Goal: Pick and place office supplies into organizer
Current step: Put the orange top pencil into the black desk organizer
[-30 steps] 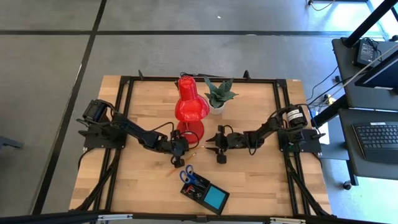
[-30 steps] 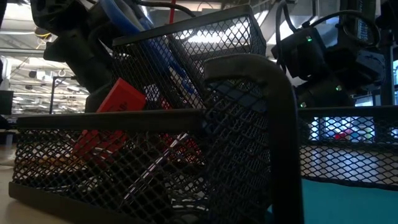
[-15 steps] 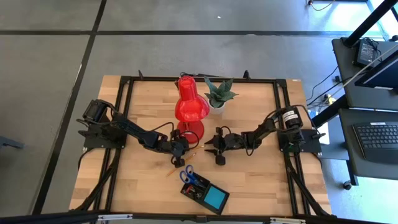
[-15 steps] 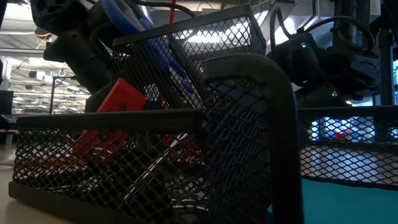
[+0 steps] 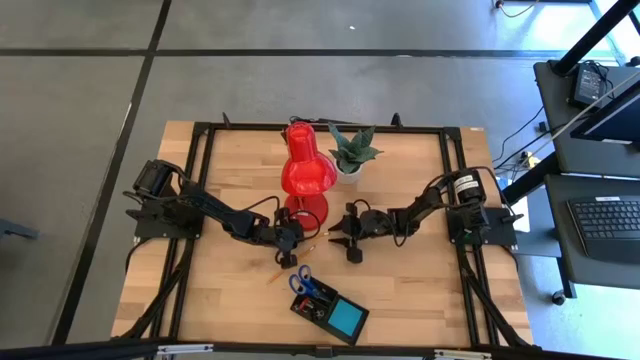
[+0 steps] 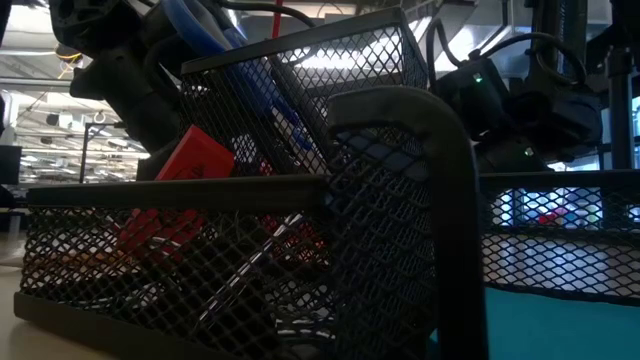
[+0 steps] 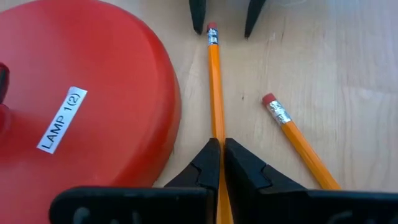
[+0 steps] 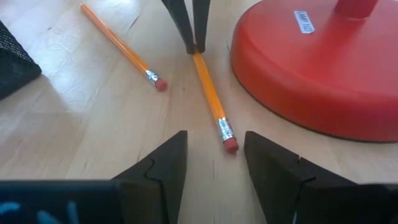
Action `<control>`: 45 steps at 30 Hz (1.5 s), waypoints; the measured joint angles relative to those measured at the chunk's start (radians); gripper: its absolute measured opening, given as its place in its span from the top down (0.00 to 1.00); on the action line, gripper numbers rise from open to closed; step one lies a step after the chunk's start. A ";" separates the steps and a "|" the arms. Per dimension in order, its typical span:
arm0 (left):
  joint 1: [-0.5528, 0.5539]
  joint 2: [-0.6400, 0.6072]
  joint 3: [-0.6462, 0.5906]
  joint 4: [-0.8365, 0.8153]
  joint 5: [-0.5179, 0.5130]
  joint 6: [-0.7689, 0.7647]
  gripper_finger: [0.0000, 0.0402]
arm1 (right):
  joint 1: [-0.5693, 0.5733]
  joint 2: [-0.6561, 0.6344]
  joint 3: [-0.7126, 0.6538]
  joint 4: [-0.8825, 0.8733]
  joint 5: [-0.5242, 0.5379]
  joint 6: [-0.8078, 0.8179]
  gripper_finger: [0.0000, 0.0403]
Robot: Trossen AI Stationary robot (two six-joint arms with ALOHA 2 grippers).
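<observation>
An orange pencil [image 5: 315, 243] lies on the wood beside the red lamp's base, between my two grippers. My left gripper [image 7: 221, 155] is shut on its shaft. My right gripper [image 8: 214, 140] is open, one finger on each side of the pencil's eraser end [image 8: 230, 144], touching nothing. In the left wrist view, the right gripper [image 7: 224, 22] shows beyond the eraser. A second pencil [image 7: 298, 140] lies loose on the table nearby. The black mesh organizer [image 5: 328, 308] stands near the table's near edge, holding blue scissors [image 5: 303, 283], a blue note pad [image 5: 348, 318] and a red block [image 6: 195, 160]. My left gripper pinches the pencil's shaft [image 8: 198, 55] between its two fingers [image 8: 186, 25], well back from the eraser end. The fingers slant down from the table's left, and the pencil runs on ahead of them toward the right gripper. Its sharpened end is hidden under the gripper.
The red lamp's round base [image 8: 317, 68] sits close beside the held pencil, on its far side. A green potted plant [image 5: 352, 152] stands behind the lamp. The organizer's corner [image 8: 12, 62] is near the second pencil [image 8: 121, 45]. Bare wood lies on the table's right and near left.
My right arm has reached a little toward the table's left, bringing its open gripper up to the pencil's eraser end. The left gripper and the pencil have kept still.
</observation>
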 joint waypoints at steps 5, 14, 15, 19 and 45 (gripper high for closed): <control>0.000 0.000 0.000 0.001 -0.006 0.002 0.97 | 0.000 0.000 0.000 -0.006 0.000 -0.001 0.59; 0.000 0.000 0.000 0.012 -0.006 0.003 0.97 | 0.000 0.000 0.000 -0.008 0.000 -0.004 0.59; 0.000 0.000 0.000 0.013 -0.006 0.003 0.97 | 0.000 0.000 0.000 -0.008 0.000 -0.003 0.59; 0.000 0.000 0.000 0.015 -0.006 0.003 0.97 | 0.000 0.000 0.000 -0.010 0.000 -0.002 0.59; 0.000 0.000 0.000 0.014 -0.053 0.002 0.97 | -0.002 -0.003 0.002 -0.088 0.019 -0.053 0.96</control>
